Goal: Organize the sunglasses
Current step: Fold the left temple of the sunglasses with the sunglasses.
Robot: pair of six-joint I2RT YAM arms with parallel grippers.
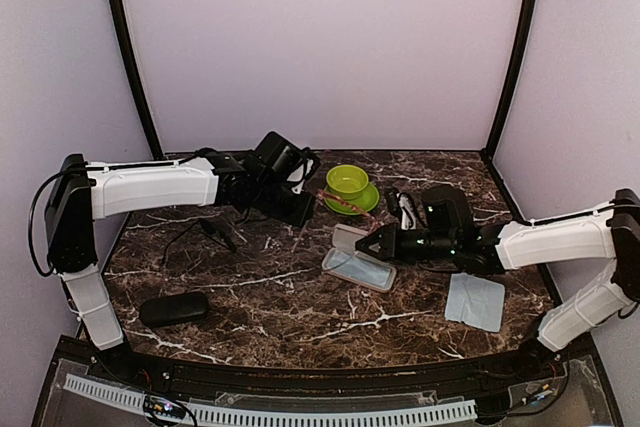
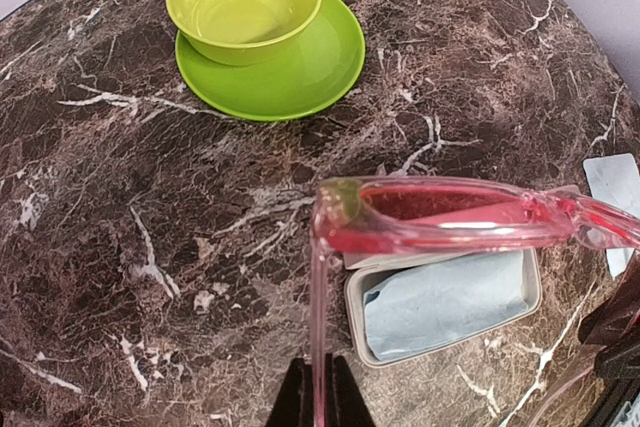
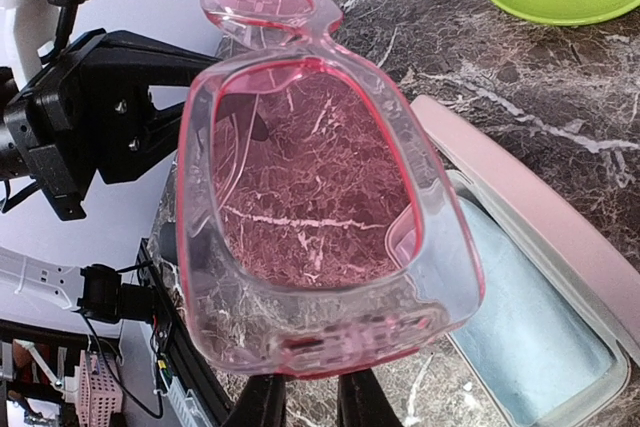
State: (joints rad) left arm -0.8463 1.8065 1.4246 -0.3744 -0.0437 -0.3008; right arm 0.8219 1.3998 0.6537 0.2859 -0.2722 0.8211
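Observation:
The red sunglasses (image 1: 340, 203) hang above the marble between both grippers. My left gripper (image 1: 303, 209) is shut on one thin temple arm (image 2: 318, 327), and the pink frame front (image 2: 450, 222) stretches right above the open pink case (image 2: 445, 307). My right gripper (image 3: 312, 382) sits at the other end of the frame (image 3: 330, 342). Its fingers (image 3: 262, 402) stand close together, their tips hidden behind the frame. The black sunglasses (image 1: 218, 232) lie on the table under the left arm.
The open pink case (image 1: 357, 265) holds a blue cloth. A green bowl on a saucer (image 1: 347, 185) stands behind it. A black hard case (image 1: 173, 308) lies front left, and a grey-blue cloth (image 1: 475, 300) front right. Pale walls ring the table.

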